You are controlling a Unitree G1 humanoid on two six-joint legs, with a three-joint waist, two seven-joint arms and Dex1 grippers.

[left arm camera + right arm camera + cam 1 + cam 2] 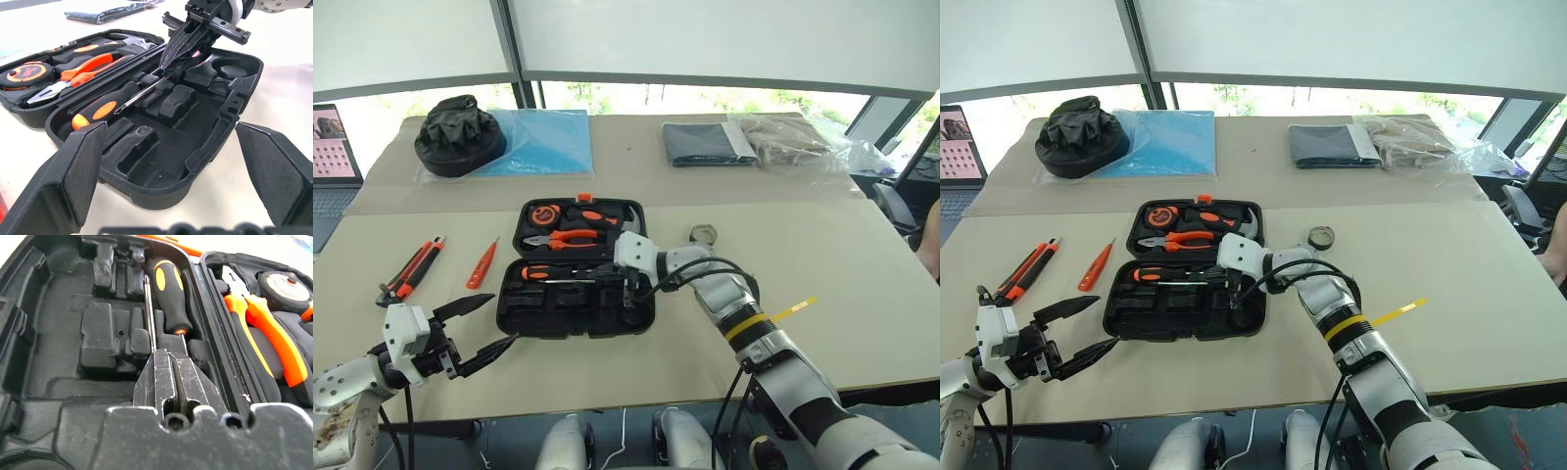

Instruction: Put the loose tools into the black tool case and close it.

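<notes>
The black tool case [558,305] lies open in the middle of the table. One black-and-orange screwdriver [546,272] sits in its near half, with a thin steel shaft [147,308] alongside. My right gripper [628,286] is shut, its tips down in that half at the shaft's end; I cannot tell whether it touches. My left gripper [501,319] is open and holds nothing, just off the case's front left corner. Left of the case lie a slim orange screwdriver [481,264] and two orange-and-black tools [411,270] side by side. A small black tape roll [703,235] sits to the case's right.
The case's far half holds orange pliers [570,237], a tape measure [545,212] and a hammer [625,217]. At the back are a black fabric bundle [460,137] on a blue sheet [548,142], a grey cloth [705,143] and a plastic bag [798,139]. A laptop [328,162] stands far left.
</notes>
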